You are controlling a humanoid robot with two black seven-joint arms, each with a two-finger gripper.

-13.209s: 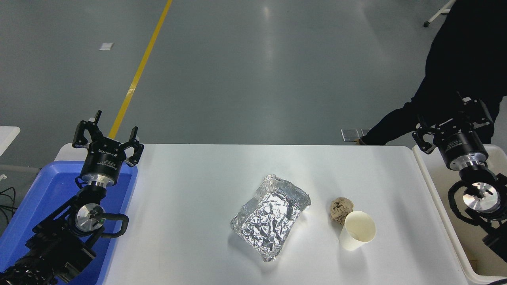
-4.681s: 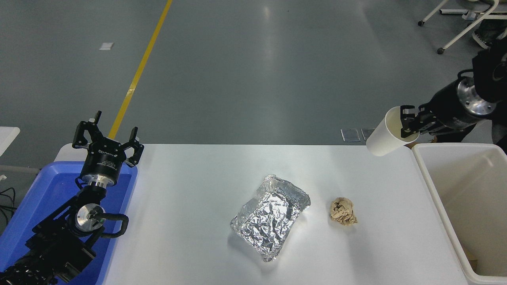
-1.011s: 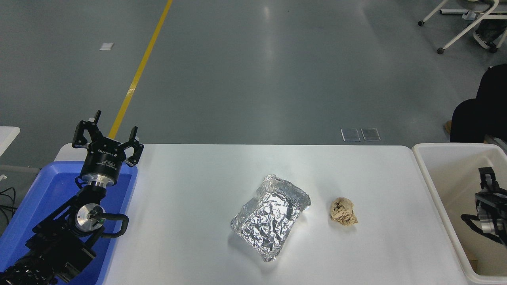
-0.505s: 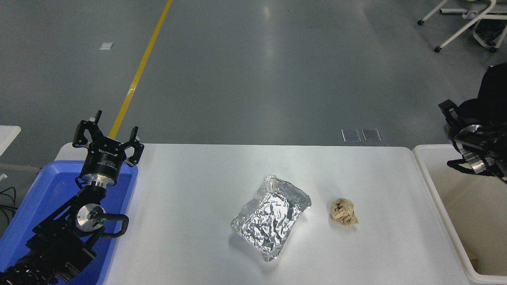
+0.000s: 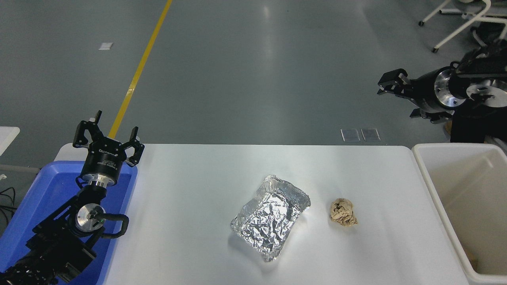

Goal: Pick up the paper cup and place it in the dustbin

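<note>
Raised right pincer (image 5: pixel 392 85) empty to the left of dustbin (image 5: pixel 429 186).

The right pincer (image 5: pixel 390 85) hangs high above the floor, beyond the far right corner of the tabletop (image 5: pixel 190 221), with its fingers apart and nothing between them. The dustbin (image 5: pixel 429 186) stands at the right edge. On the tabletop lie a foil tray (image 5: pixel 271 217) and a crumpled paper ball (image 5: pixel 344 212). The left pincer (image 5: pixel 107 136) is parked over the blue bin (image 5: pixel 43 194), fingers spread.
</note>
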